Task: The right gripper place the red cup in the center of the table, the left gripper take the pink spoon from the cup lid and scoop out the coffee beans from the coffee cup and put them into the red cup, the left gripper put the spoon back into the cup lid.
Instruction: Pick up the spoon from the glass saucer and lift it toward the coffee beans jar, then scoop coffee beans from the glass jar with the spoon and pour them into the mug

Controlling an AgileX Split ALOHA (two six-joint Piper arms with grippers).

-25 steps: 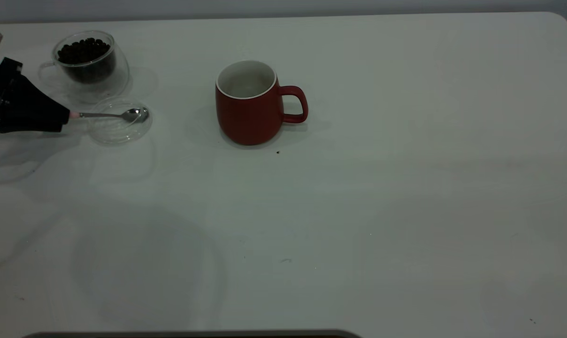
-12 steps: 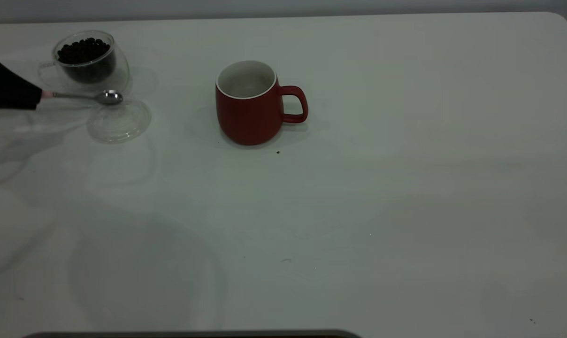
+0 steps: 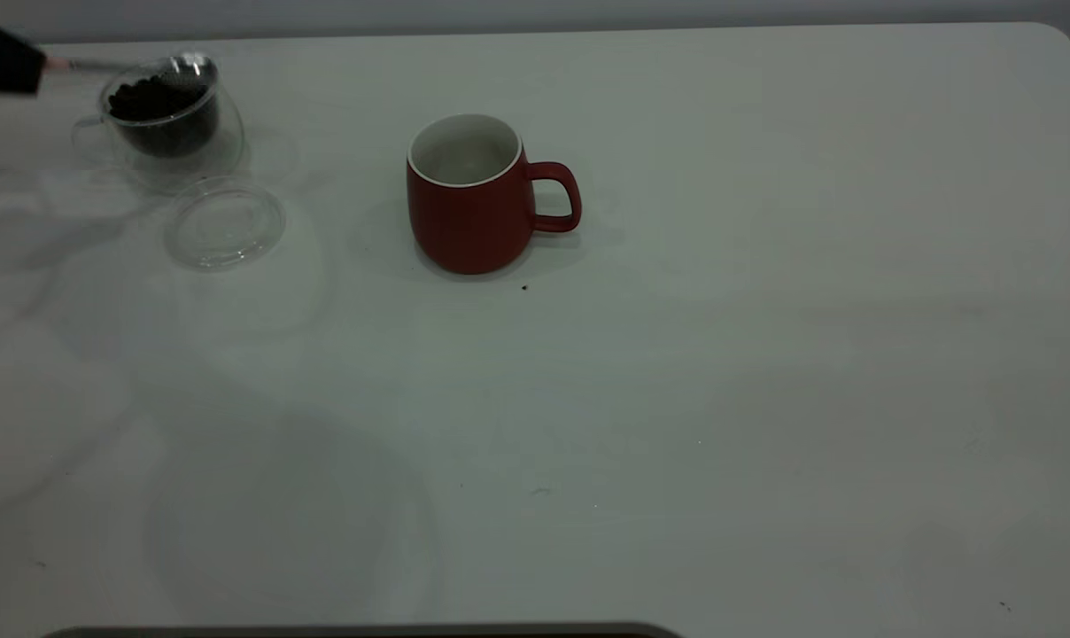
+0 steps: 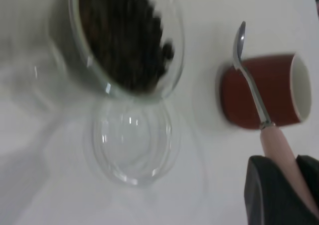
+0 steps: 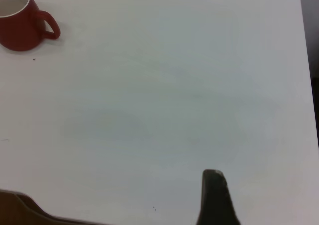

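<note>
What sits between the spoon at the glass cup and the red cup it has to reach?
Nothing visible. The left gripper holds the pink spoon over the coffee cup. The table from there to the red cup is bare; the cup lid lies nearer the camera, off that line.

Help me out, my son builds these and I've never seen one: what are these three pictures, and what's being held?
Two robot arms work at a white table. The wide picture is from an outside camera; the others are from cameras on each wrist. On the table stand a red cup, a glass cup of coffee beans, and a clear lid. The left gripper holds a pink spoon by its handle, its bowl over the beans. The right gripper sits idle, far from the cup.
</note>
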